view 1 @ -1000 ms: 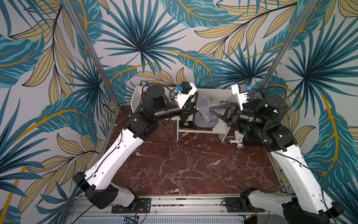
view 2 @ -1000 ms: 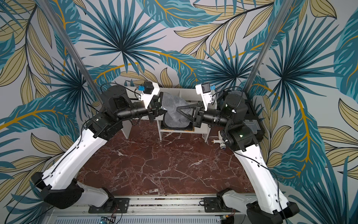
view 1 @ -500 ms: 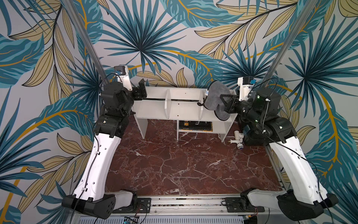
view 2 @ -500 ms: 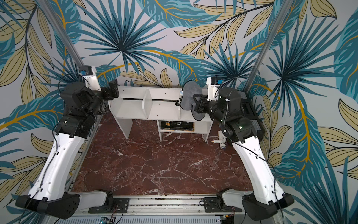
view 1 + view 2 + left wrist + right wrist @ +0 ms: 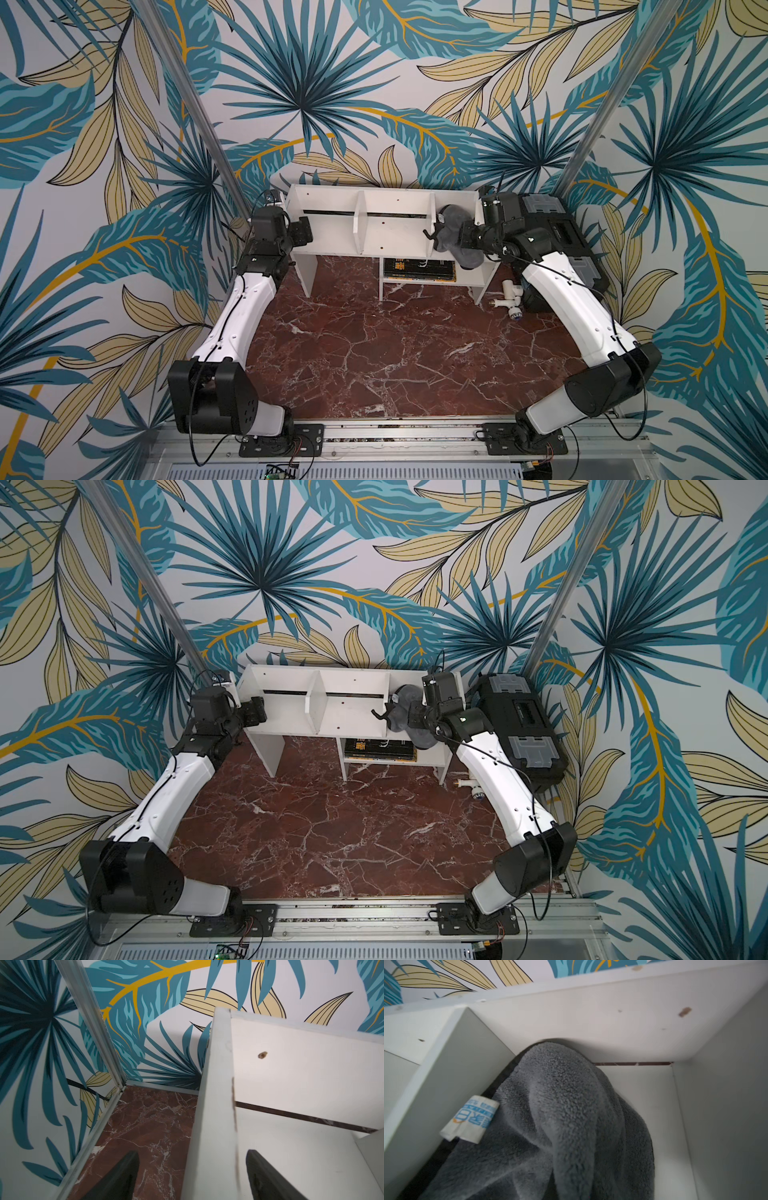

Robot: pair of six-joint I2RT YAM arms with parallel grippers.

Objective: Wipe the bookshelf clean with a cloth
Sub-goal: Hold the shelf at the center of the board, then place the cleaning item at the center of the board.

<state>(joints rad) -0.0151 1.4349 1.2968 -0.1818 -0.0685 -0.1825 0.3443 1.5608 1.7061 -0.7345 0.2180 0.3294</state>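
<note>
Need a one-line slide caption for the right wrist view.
Dark grey cloth, white tag showing, bunched inside a bookshelf compartment beside its divider.

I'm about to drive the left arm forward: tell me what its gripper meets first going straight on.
Probably the bookshelf: its end panel's edge lies between the open fingers of the left gripper, straight ahead; depth is unclear.
</note>
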